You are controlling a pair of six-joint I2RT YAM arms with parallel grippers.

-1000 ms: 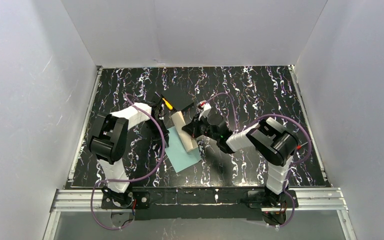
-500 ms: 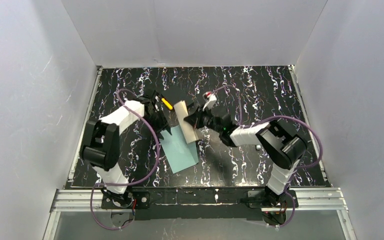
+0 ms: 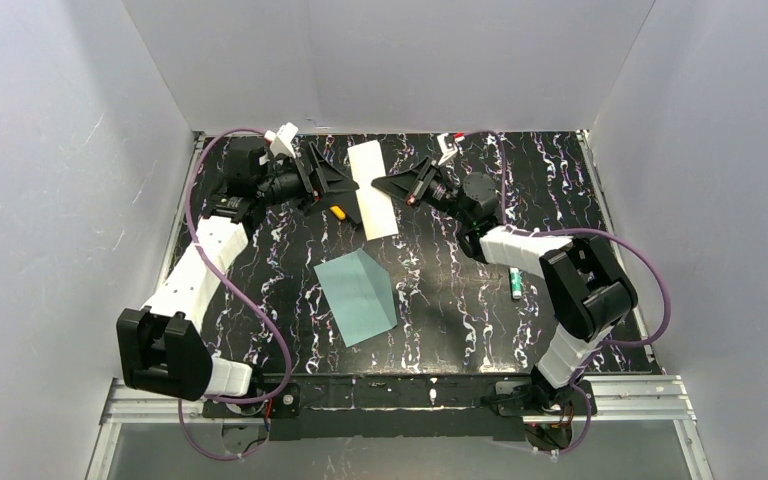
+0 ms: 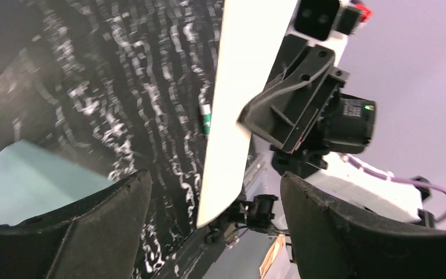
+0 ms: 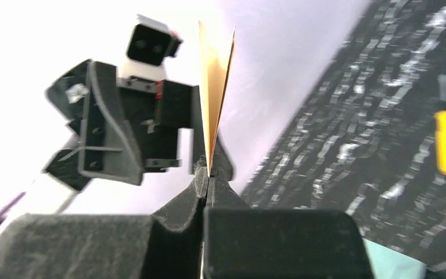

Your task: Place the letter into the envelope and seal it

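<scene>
The letter (image 3: 372,190) hangs in the air over the back of the table, a pale sheet with a tan inner side. My right gripper (image 3: 380,185) is shut on its edge; the right wrist view shows the sheet edge-on (image 5: 213,87), pinched at the fingertips of that gripper (image 5: 208,174). My left gripper (image 3: 345,182) faces the letter from the left, open and apart from it. Its wrist view shows the letter (image 4: 238,104) beyond its wide-spread fingers (image 4: 81,232). The teal envelope (image 3: 357,297) lies flat on the table below.
An orange-yellow marker (image 3: 338,211) lies under the left gripper. A small green-and-white tube (image 3: 516,284) lies on the table to the right. White walls (image 3: 80,200) close in the black marbled table (image 3: 560,170) on three sides.
Both grippers have risen and moved toward the back. The right one has carried the letter up off the envelope. The left gripper has opened wide and stretched far out.
</scene>
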